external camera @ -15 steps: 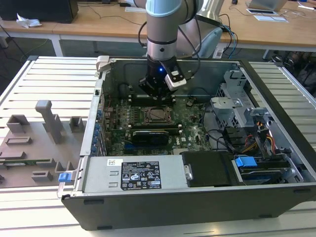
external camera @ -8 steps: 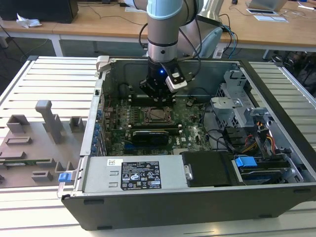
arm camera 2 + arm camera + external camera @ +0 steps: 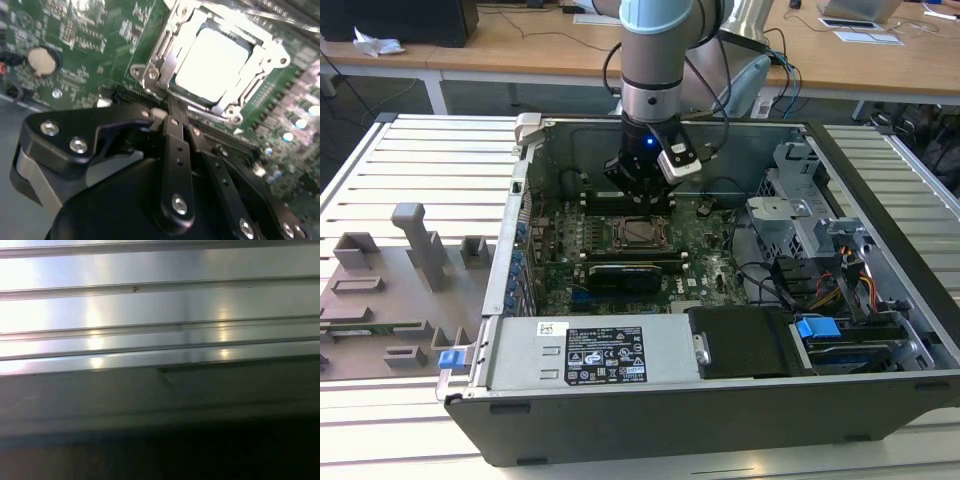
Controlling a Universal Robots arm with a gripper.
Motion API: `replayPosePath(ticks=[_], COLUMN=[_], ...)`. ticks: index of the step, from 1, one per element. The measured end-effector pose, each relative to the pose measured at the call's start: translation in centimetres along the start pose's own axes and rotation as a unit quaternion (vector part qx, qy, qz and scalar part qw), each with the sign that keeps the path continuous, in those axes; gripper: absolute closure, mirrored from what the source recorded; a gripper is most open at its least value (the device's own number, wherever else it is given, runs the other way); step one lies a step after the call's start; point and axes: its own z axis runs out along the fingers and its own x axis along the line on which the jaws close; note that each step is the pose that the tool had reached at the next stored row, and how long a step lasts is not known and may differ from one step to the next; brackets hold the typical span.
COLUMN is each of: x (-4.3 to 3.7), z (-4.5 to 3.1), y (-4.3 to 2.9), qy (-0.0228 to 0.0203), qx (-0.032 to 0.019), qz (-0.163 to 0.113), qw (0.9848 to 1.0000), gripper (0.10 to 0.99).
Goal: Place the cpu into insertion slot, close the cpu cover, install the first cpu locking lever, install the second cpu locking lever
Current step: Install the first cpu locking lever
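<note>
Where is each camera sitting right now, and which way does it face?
Exterior view: off the arm, above the open computer case, looking down into it; the arm and gripper hang over the cpu.
Second wrist view: on the arm, looking past the black gripper at the cpu sitting under the closed cpu cover.
First wrist view: on the arm, facing ribbed metal slats.
Shared: exterior and second wrist views both show gripper and cpu.
</note>
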Motion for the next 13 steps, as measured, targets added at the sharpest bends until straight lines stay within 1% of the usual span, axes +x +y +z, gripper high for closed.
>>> replayPosePath(ticks=[1, 2, 3, 6, 8, 13], x=[0.00, -0.01, -0.03, -0.07, -0.11, -0.15], z=[-0.03, -0.04, -0.04, -0.04, -0.04, -0.04], y=[-0.07, -0.52, -1.13, -1.91, -2.32, -3.05], qy=[-0.0001, 0.0001, 0.0000, 0.0000, 0.0000, 0.0000], qx=[-0.0001, 0.0001, 0.0001, 0.0001, 0.0001, 0.0001], qz=[0.000, 0.000, 0.000, 0.000, 0.000, 0.000], qw=[1.0000, 1.0000, 1.0000, 1.0000, 1.0000, 1.0000], gripper=[0.980, 0.980, 0.980, 0.980, 0.980, 0.980])
